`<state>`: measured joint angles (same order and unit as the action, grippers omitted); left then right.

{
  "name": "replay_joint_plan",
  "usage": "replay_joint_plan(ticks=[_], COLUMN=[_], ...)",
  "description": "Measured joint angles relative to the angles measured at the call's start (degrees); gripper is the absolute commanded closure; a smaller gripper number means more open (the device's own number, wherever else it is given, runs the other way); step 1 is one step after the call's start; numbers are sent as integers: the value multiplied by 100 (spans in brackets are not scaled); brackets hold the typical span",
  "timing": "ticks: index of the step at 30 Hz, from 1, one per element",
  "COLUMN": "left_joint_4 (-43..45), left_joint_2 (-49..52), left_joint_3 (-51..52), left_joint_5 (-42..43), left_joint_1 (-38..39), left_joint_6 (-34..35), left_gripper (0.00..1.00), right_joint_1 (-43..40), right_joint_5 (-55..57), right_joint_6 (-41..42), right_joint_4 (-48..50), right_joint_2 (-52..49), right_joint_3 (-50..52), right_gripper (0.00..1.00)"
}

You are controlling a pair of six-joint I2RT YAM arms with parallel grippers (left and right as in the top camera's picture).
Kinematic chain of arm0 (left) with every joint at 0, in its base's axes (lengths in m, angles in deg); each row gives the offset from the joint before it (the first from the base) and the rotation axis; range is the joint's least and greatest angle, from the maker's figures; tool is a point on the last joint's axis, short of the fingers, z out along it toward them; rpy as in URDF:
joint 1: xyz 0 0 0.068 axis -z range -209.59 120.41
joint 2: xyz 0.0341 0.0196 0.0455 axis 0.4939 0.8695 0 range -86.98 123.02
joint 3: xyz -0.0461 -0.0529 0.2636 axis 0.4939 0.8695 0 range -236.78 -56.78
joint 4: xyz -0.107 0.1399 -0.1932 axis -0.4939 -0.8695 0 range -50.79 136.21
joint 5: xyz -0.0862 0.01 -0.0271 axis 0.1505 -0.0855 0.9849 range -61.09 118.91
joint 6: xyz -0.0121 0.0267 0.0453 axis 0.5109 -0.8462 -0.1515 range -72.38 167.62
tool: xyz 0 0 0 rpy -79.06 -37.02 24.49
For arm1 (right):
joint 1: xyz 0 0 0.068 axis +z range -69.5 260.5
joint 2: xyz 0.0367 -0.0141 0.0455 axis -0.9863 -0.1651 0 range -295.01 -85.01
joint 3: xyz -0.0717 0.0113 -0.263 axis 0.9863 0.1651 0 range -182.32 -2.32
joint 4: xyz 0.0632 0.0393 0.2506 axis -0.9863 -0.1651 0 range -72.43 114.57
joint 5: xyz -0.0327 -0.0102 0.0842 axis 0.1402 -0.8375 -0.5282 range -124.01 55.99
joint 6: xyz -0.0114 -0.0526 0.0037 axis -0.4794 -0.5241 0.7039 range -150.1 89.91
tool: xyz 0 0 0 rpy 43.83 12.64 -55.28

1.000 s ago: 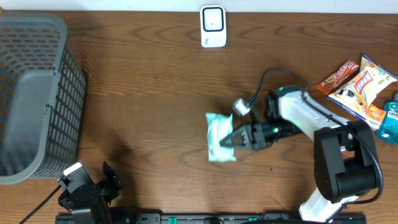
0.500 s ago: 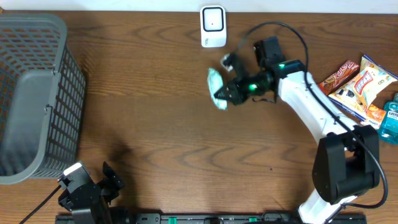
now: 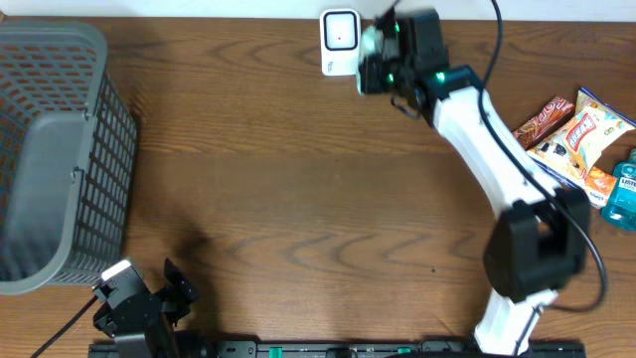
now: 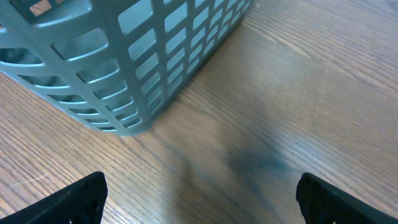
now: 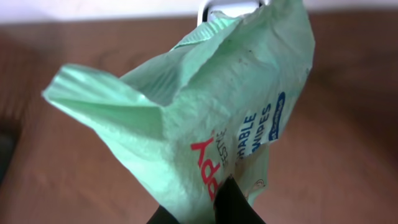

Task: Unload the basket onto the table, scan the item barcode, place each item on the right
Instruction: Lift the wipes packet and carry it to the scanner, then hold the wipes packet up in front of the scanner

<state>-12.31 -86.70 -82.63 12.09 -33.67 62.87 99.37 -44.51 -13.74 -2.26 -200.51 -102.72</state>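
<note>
While the right gripper is reaching to the far edge of the surface, it is holding a pale green pack of wipes pinched shut between its fingers. In the right wrist view the pack is filling most of the frame, crumpled and standing up from the grip, with two dark fingers showing at its lower edge. Red and blue lettering is facing the camera; I cannot tell where the barcode is. The white scanner is standing just beside the gripper on its left in the overhead view, and its top is peeking out right behind the upper edge of the pack in the wrist view. Whether the pack is touching the scanner cannot be told.

The left gripper is hanging wide open and holding nothing, low over the surface near a corner of the grey basket. Snack packets and a blue bottle are lying at the right edge, well apart from the scanner.
</note>
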Motion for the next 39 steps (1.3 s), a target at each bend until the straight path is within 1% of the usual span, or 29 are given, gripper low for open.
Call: replay_joint_plan(ticks=[4, 9, 11, 14, 16, 20, 27, 39], left_joint_4=[0, 0, -2, -4, 0, -2, -2, -2], left_joint_2=[0, 0, 0, 0, 0, 0, 0, 0], left_joint_3=[-2, 0, 0, -2, 0, 0, 0, -2], left_joint_5=[-2, -2, -2, -2, -2, -2, -2, -2], left_joint_1=[0, 0, 0, 0, 0, 0, 0, 0], left_joint_6=[0, 0, 0, 0, 0, 0, 0, 0], left_gripper=[3, 3, 3, 3, 3, 3, 3, 3], right_joint_1=[9, 109, 212, 393, 527, 728, 734, 708], right_joint_5=[168, 632, 955, 1416, 1746, 2201, 2470, 2498], right_joint_6=[26, 35, -11, -96, -170, -293, -490, -1974], right_joint_4=[-157, -507, -511, -323, -162, -138, -122, -7], right_joint_2=[-1058, -2446, -2914, -3327, -3469, -3532, -3563, -3672], right_joint_3=[-1316, -3016, -3547, -3952, -4059, -4131, -4131, -4159], right_gripper=[99, 99, 99, 99, 99, 99, 99, 99])
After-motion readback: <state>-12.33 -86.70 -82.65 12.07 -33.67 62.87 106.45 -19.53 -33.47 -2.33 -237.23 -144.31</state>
